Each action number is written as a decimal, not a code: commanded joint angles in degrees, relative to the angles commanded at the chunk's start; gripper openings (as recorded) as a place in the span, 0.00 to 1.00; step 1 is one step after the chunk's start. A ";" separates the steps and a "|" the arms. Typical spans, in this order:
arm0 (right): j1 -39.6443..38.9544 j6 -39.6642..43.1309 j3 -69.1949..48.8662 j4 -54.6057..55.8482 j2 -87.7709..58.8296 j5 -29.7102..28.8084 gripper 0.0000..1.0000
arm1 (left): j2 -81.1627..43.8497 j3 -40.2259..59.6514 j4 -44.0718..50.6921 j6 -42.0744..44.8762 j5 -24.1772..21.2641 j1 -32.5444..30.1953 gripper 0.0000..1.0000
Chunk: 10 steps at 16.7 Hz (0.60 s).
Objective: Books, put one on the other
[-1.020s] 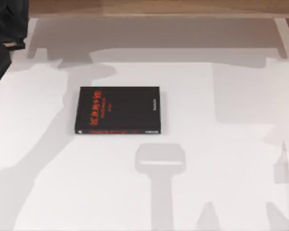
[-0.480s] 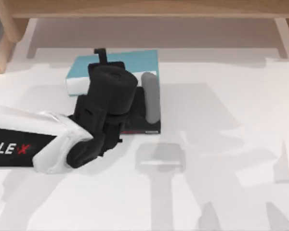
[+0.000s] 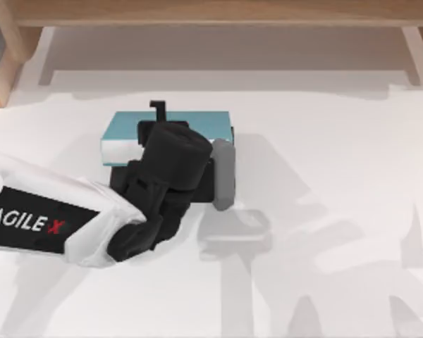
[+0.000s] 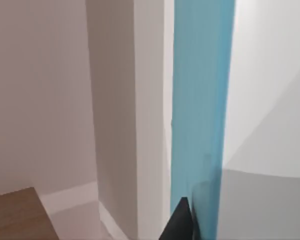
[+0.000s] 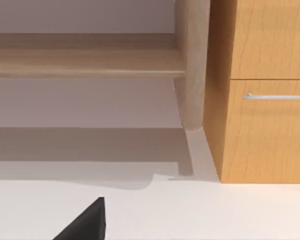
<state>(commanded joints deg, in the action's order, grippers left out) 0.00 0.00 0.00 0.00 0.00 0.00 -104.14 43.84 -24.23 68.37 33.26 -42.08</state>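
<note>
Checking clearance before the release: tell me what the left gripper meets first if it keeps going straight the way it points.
Probably the black book. The left gripper points down at the table, holding the teal book over it; depth between the two books is unclear.

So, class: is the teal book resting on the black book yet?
Cannot tell. In the top view the left tool and its arm cover where the teal book overlaps the black book, hiding any contact or gap.
</note>
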 joint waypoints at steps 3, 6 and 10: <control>0.00 0.00 0.00 0.00 0.00 0.00 1.00 | -0.36 0.32 -0.28 0.18 -0.20 0.37 0.00; 0.00 0.00 0.00 0.00 0.00 0.00 1.00 | -1.00 0.66 -0.54 0.38 -0.44 0.52 0.00; 0.00 0.00 0.00 0.00 0.00 0.00 1.00 | -1.00 0.66 -0.54 0.38 -0.44 0.52 0.15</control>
<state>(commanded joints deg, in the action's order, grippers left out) 0.00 0.00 0.00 0.00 0.00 0.00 -105.14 44.50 -24.76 68.75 32.82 -41.56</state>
